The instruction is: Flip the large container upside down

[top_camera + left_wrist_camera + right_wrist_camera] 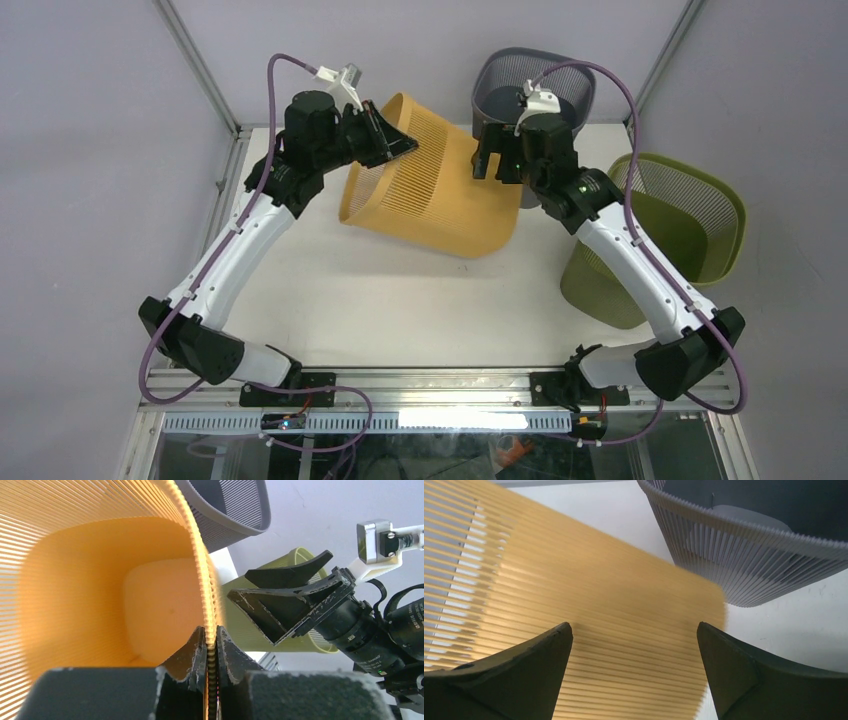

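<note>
The large yellow ribbed basket [430,190] lies tipped on its side at the back middle of the table, with its mouth facing left and its base to the right. My left gripper [393,143] is shut on the basket's upper rim. In the left wrist view the jaws [211,632] pinch the rim wall, with the basket's inside [100,580] to the left. My right gripper [487,160] is open and empty just above the basket's base end. In the right wrist view its jaws [634,627] straddle the ribbed side [599,595] without touching it.
A grey ribbed basket [530,85] stands upright at the back, right behind my right gripper; it also shows in the right wrist view [749,555]. A green basket [670,230] stands upright at the table's right edge. The table [400,300] is white, with frame posts at the back corners.
</note>
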`<state>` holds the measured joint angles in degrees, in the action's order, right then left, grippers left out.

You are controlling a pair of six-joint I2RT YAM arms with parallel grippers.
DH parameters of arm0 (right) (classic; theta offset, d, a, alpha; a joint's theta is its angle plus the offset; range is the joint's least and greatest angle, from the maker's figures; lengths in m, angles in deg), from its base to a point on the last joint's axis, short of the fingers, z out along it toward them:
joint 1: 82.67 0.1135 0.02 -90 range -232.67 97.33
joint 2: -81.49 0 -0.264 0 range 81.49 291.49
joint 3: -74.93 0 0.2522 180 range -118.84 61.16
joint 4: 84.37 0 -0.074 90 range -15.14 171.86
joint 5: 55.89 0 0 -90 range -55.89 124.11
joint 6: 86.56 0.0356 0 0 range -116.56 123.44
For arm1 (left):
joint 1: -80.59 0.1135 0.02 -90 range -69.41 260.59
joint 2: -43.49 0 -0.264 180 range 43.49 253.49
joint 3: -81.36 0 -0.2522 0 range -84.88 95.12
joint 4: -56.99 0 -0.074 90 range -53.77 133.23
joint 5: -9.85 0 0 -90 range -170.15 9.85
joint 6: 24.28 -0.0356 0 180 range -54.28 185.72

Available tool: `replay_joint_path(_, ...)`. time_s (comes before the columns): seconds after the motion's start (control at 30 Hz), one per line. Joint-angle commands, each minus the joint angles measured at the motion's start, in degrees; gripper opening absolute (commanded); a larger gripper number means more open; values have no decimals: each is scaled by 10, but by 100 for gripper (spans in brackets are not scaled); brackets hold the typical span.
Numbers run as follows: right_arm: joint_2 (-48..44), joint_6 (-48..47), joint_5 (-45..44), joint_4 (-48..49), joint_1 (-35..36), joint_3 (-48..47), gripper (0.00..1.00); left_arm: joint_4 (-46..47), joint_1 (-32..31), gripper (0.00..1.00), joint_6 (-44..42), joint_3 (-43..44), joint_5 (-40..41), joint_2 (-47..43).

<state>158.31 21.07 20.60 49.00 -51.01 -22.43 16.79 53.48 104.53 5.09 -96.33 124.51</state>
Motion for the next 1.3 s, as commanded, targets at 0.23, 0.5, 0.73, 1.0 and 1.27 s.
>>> replay_joint_path(0.23, -28, 39, -16, 11, 1, 8, 99, 112, 43, 0, 65, -111, -75, -67)
replay_joint_path(0.5, -54, 94, 85, -6, 1, 51, 99, 92, 131, 0, 51, -189, -106, -113)
replay_joint_path(0.73, -75, 166, 134, 48, 1, 140, 99, 48, 147, 53, -26, -214, -100, -100)
replay_joint_path(1.0, -51, 224, 194, 124, -3, 178, 99, -15, 147, 75, -98, -161, -34, -61)
replay_joint_path(1.27, -44, 229, 223, 151, -5, 200, 99, -90, 147, 97, -172, -122, 53, -43)
